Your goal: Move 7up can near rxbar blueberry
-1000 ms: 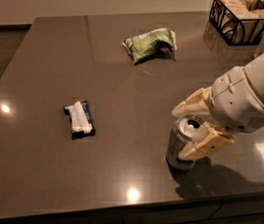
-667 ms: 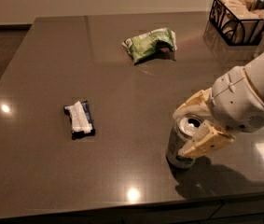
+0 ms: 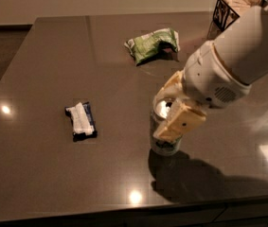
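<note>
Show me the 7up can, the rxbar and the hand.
7up can (image 3: 165,148): camera view, bare lower side wall.
rxbar (image 3: 81,119): camera view, white middle band.
hand (image 3: 157,117): camera view, between its fingertips, clamped on the can, right of the rxbar.

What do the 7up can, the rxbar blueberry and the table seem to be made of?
7up can: thin metal, likely aluminium; its top shines silver. The gripper, near the table's front edge, clasps it between its jaws.
rxbar blueberry: probably plastic film wrapper, dark blue with a matt white band.
The table: dark, polished surface with bright reflections; stone or laminate, I cannot tell.
</note>
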Controlling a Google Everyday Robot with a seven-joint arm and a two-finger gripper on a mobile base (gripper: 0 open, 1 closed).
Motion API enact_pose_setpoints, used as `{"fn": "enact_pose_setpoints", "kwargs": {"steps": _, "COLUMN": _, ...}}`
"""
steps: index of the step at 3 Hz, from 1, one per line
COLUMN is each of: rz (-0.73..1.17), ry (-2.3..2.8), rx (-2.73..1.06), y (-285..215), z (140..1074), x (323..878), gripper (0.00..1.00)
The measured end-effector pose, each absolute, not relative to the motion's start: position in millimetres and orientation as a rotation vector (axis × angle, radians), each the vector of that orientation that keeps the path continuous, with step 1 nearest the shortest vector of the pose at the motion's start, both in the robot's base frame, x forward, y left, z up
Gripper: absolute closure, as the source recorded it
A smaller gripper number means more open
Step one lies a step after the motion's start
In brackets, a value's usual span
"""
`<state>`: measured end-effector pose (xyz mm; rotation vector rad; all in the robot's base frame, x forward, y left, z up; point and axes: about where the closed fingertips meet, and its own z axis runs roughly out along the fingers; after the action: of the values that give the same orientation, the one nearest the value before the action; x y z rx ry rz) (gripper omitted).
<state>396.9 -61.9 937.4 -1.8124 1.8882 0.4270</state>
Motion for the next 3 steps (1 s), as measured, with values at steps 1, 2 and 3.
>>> {"fn": "enact_pose_setpoints", "kwargs": {"steps": 1, "rz": 0.44, "ry": 1.898, "rx": -1.77, "y": -27.0, "z": 946.7, "x": 416.5, "gripper": 1.0}}
{"fn": "enact_pose_setpoints", "kwargs": {"steps": 2, "rz": 0.465, "ry": 1.879, "rx": -1.733, "y": 2.8, "z": 948.1, "x": 432.5, "gripper": 1.0}}
{"fn": "enact_pose_setpoints", "kwargs": {"steps": 3, "rz": 0.479, "ry": 1.847, "rx": -1.708, "y": 28.2, "z": 942.1, "x": 448.5, "gripper": 1.0}}
